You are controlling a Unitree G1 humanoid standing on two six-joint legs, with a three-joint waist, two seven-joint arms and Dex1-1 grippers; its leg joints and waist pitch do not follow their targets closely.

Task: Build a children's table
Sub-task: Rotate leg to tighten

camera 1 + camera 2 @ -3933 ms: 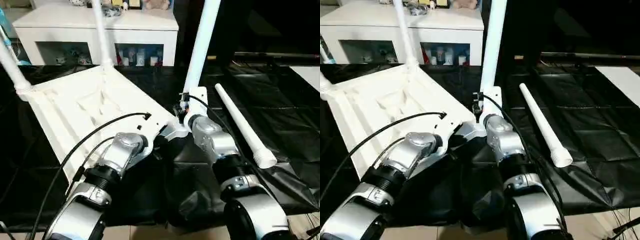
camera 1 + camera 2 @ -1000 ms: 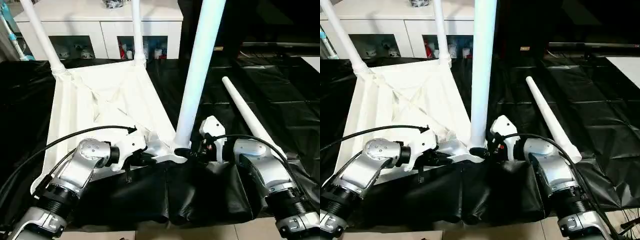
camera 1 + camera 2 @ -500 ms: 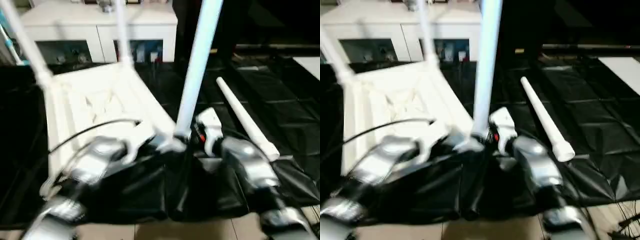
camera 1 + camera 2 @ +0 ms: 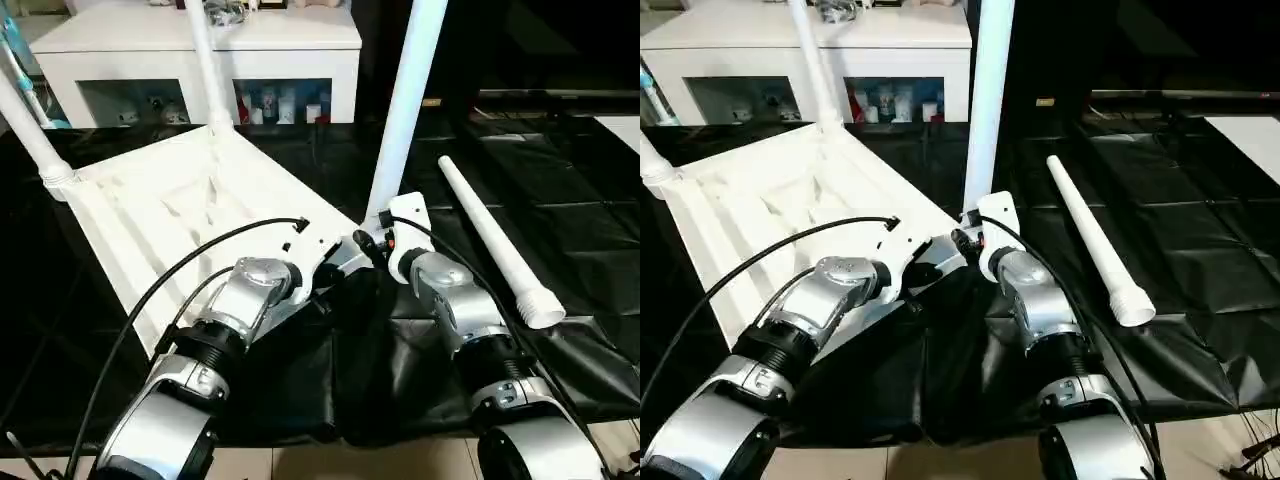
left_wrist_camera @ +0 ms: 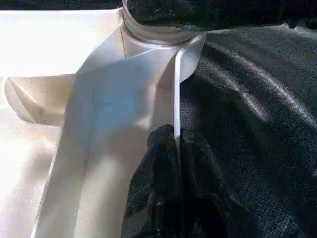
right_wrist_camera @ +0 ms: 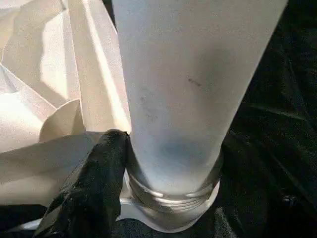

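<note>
- Near the middle of the head view, your left claw (image 5: 176, 141) was closed on the thin near rim of the children's table (image 4: 170, 215). The rim was pinched between the two black fingers (image 5: 158, 163).
- Just beside it, your right claw (image 4: 374, 244) sat against the base of the upright leg (image 4: 405, 100). You could not tell whether it was closed on the leg.
- The whole view had hardly moved since a second before, so the table's turned look came from the table itself turning. The upright leg stood in the same near corner socket (image 6: 173, 201) then as now.
- What had also changed was your right claw: it had been closed, and now it was opening. That looked like a re-grip between turns, so the leg was likely seated but still being tightened.
- The socket showed a ringed, thread-like collar around the leg's smooth matte tube.
- The table lay upside down at centre left, in hard white plastic with raised ribs.
- At centre right, the loose leg (image 4: 490, 240) lay on the desk (image 4: 580, 200). It was long and tapered with a flared end, and was not yet fitted.
- The desk's black cloth was glossy and creased.
- At upper left, two far legs (image 4: 205, 60) (image 4: 25, 130) stood in their sockets, with the white cabinet (image 4: 300, 40) behind.
</note>
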